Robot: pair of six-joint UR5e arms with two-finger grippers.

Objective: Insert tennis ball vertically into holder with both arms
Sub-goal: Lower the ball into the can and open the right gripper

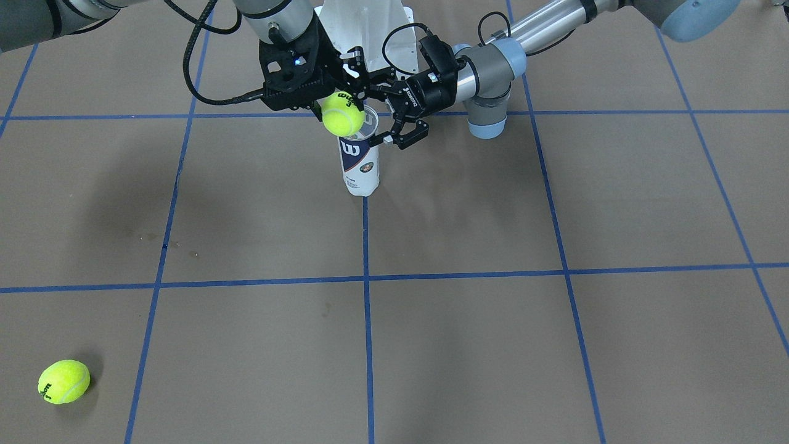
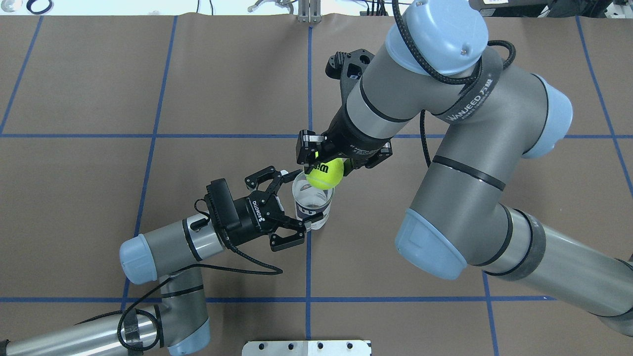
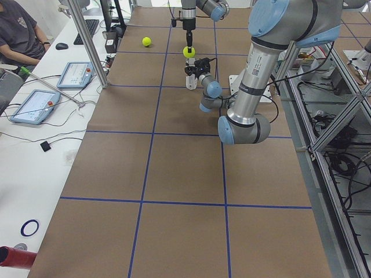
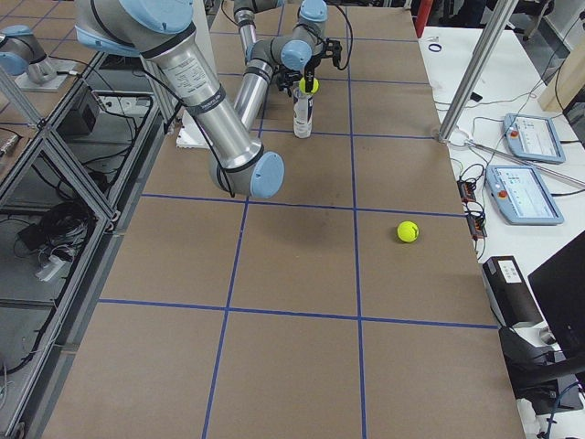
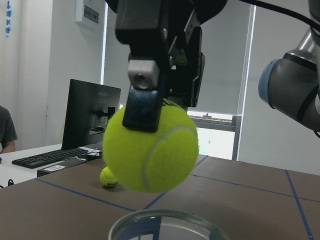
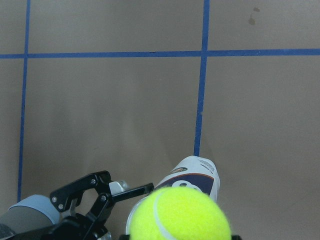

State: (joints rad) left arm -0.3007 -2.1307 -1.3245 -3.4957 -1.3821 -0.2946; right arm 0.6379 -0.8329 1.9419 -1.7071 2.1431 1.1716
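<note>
Yellow-green tennis ball [image 1: 343, 115] is clamped in the right gripper's [image 2: 326, 162] fingers just above the clear plastic labelled can [image 1: 359, 161], which is flanked by the left gripper's [image 2: 301, 200] spread fingers, contact not discernible; insertion is not yet made.

The holder [image 1: 359, 165], a clear can with a navy-and-white W label, stands upright and open-mouthed in the upper centre of the front-facing frame. The left gripper [image 2: 302, 200] straddles its upper part from the side, fingers spread wide open. The yellow-green tennis ball [image 1: 343, 114] hangs just above the mouth, slightly off-centre, pinched by the downward-pointing right gripper [image 2: 326, 163]. A second tennis ball [image 1: 63, 382] lies at lower left.
</note>
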